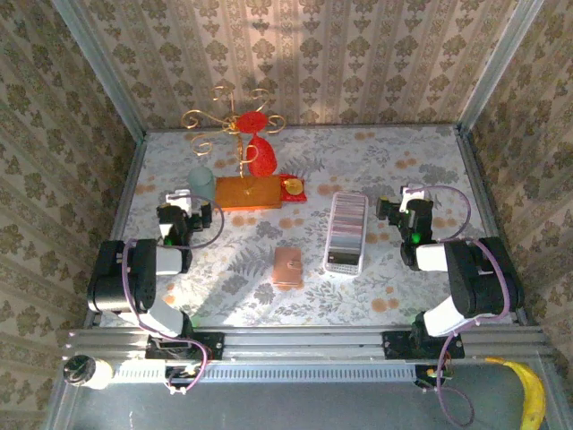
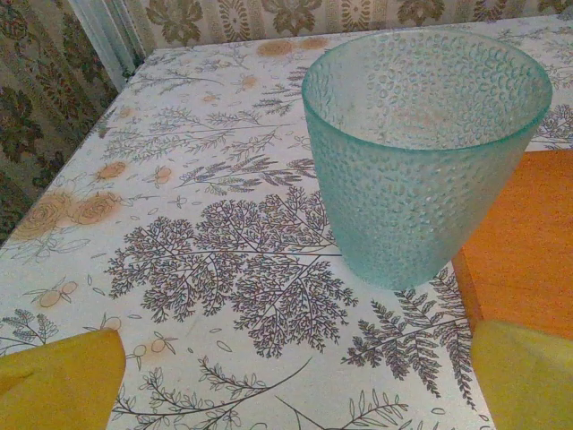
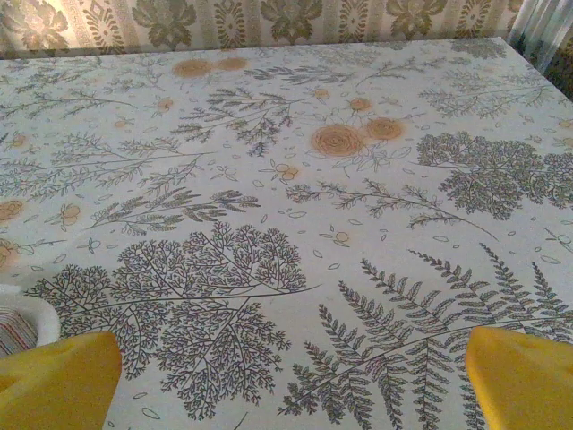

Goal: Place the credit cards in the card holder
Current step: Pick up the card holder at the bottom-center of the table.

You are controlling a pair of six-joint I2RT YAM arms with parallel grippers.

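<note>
The credit cards [image 1: 347, 224] stand in a row inside a long white tray [image 1: 341, 265] right of centre; their striped edges [image 3: 12, 333] peek in at the left edge of the right wrist view. The tan-brown card holder [image 1: 288, 267] lies flat and shut on the table, left of the tray's near end. My left gripper [image 1: 184, 202] [image 2: 291, 399] hovers at the left side, open, with nothing between its yellow fingertips [image 2: 58, 381]. My right gripper [image 1: 409, 204] [image 3: 291, 399] is right of the tray, open and empty, yellow fingertips [image 3: 519, 376] wide apart.
A frosted teal cup [image 1: 200, 184] [image 2: 421, 152] stands just ahead of the left gripper, beside an orange wooden block [image 1: 249, 192] [image 2: 528, 242]. A gold stand with red ornaments [image 1: 251, 143] rises behind the block. A banana [image 1: 528, 394] lies off the table, near right.
</note>
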